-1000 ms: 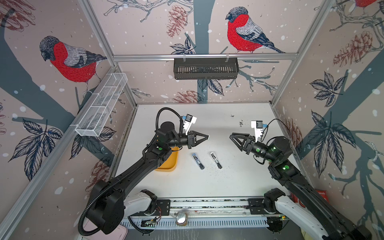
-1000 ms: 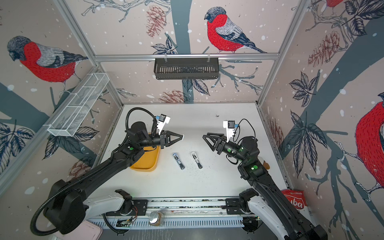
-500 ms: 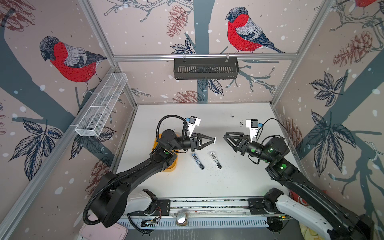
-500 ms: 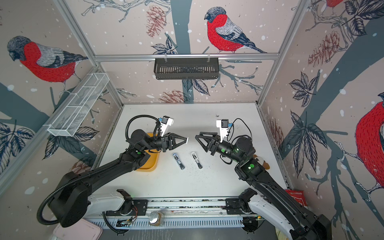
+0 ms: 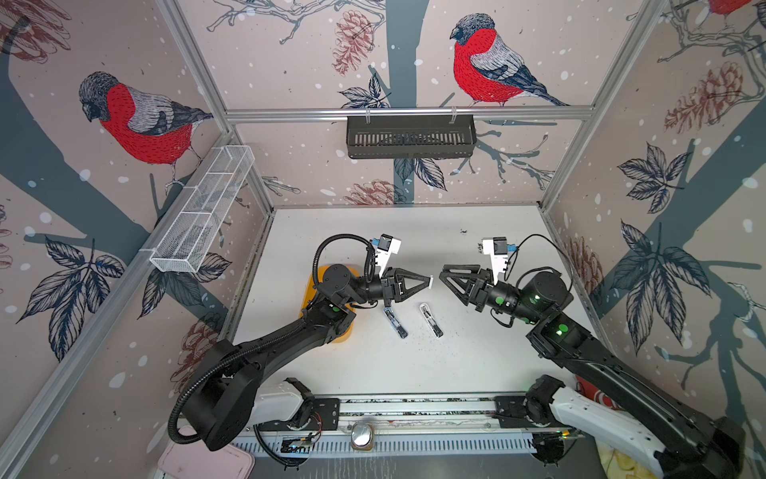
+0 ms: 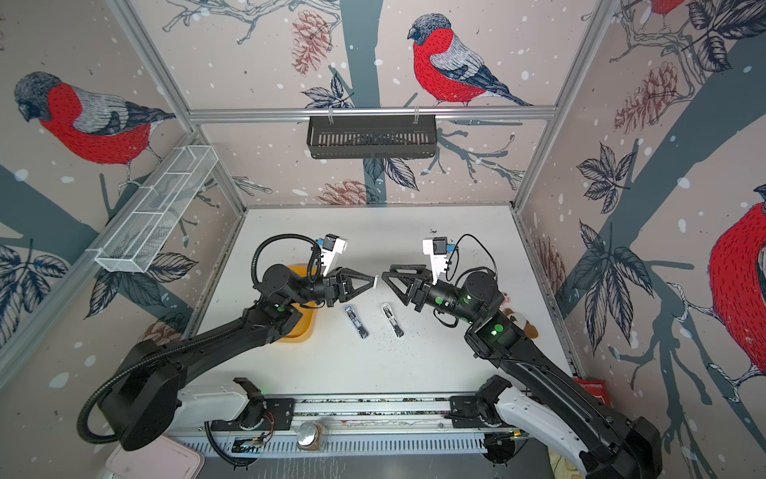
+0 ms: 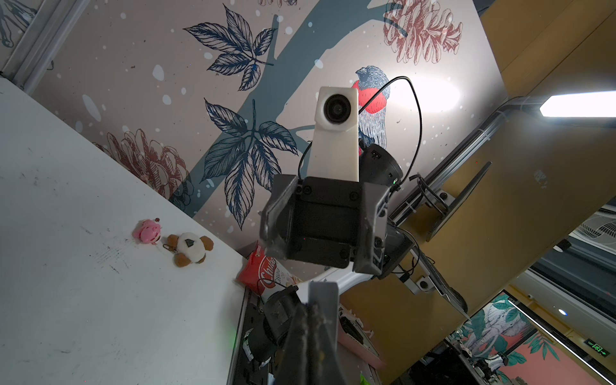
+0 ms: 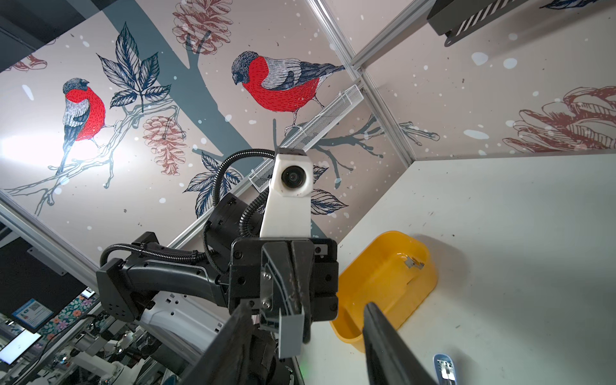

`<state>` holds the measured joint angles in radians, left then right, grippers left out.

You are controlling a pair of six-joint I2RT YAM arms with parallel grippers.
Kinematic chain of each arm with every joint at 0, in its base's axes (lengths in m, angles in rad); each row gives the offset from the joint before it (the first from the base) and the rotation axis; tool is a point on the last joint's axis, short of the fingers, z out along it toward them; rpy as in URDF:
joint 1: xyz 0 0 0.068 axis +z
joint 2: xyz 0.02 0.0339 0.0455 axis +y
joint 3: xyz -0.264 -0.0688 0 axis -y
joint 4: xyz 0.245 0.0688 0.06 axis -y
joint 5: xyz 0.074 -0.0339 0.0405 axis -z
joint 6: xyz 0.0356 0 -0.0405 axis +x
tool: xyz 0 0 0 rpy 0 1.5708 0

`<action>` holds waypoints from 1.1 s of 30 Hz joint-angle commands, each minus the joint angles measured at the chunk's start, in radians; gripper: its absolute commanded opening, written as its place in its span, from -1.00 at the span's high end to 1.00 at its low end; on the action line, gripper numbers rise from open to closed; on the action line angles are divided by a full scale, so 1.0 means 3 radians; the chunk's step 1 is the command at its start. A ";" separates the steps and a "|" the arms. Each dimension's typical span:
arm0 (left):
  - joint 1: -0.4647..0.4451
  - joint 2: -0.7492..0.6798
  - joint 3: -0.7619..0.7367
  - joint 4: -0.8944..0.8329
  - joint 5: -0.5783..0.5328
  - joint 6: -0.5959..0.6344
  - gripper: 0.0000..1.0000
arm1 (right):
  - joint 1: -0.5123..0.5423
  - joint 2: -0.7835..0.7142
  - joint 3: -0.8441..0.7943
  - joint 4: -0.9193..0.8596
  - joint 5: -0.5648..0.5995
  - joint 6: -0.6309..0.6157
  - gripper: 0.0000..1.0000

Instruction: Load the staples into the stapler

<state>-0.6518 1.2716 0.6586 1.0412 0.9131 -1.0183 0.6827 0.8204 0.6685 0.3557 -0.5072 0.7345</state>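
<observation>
My left gripper (image 5: 429,283) (image 6: 374,283) is raised above the table and shut on a short grey strip of staples (image 8: 290,333) (image 7: 322,296) that sticks out past its tips. My right gripper (image 5: 442,274) (image 6: 384,277) faces it tip to tip, open and empty, with a short gap between them. Below them two narrow silver-and-black staplers lie on the table side by side. A yellow tray (image 8: 383,266) (image 5: 309,290) behind the left wrist holds another staple strip (image 8: 413,263).
Two small plush keychains (image 7: 148,230) (image 7: 190,248) lie near the table's right edge, and a red snack bag (image 7: 263,270) sits off its front right corner. A black basket (image 5: 410,137) hangs on the back wall and a white wire basket (image 5: 203,207) on the left wall.
The left gripper has carried the staple strip to the right, toward the middle. The right gripper has moved left to meet it, and the tips now nearly touch.
</observation>
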 commanded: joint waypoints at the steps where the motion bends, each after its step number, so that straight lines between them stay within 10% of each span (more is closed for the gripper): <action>1: 0.0002 -0.0019 0.0001 0.0247 -0.0003 -0.0019 1.00 | 0.0030 0.0013 0.0037 0.0047 -0.0032 -0.0045 -0.09; 33: -0.0003 0.0113 0.0001 0.0547 -0.0058 -0.0242 1.00 | 0.0068 0.0034 0.0098 0.0079 -0.0198 -0.0199 -0.05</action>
<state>-0.6518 1.3113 0.6605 1.1294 0.9047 -1.0698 0.7033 0.8188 0.6952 0.3218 -0.5327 0.6601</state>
